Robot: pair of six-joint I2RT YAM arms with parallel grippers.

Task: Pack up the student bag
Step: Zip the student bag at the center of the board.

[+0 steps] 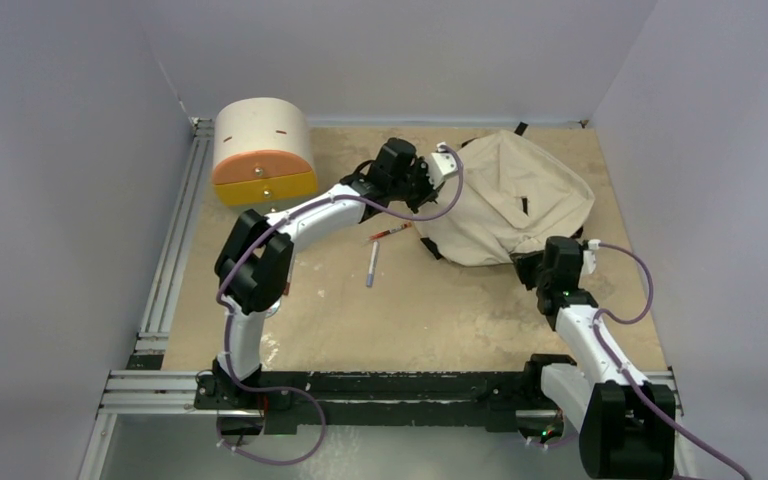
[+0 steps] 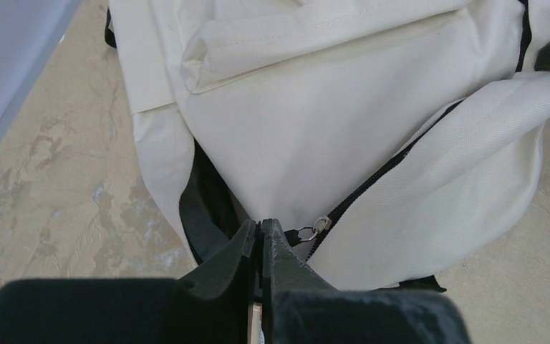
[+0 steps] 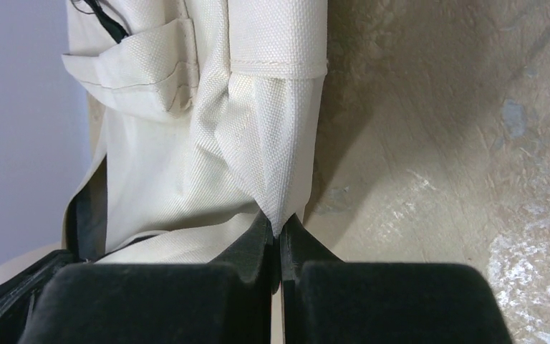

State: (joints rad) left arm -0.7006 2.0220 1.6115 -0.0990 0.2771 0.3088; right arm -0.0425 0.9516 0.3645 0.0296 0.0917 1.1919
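The student bag (image 1: pixel 510 200), soft cream fabric with black zipper lines, lies at the back right of the table. My left gripper (image 1: pixel 432 180) is at its left edge. In the left wrist view the gripper (image 2: pixel 261 228) is shut on the black pull cord of the zipper, with the metal zipper pull (image 2: pixel 316 229) just right of the tips. My right gripper (image 1: pixel 548 262) is at the bag's near edge. In the right wrist view this gripper (image 3: pixel 279 223) is shut on a pointed fold of the bag's fabric (image 3: pixel 258 136).
A red pen (image 1: pixel 390 233) and a grey-blue pen (image 1: pixel 371 266) lie on the table left of the bag. A cream drawer box with orange and yellow fronts (image 1: pixel 263 152) stands at the back left. Walls enclose the table on the left, back and right.
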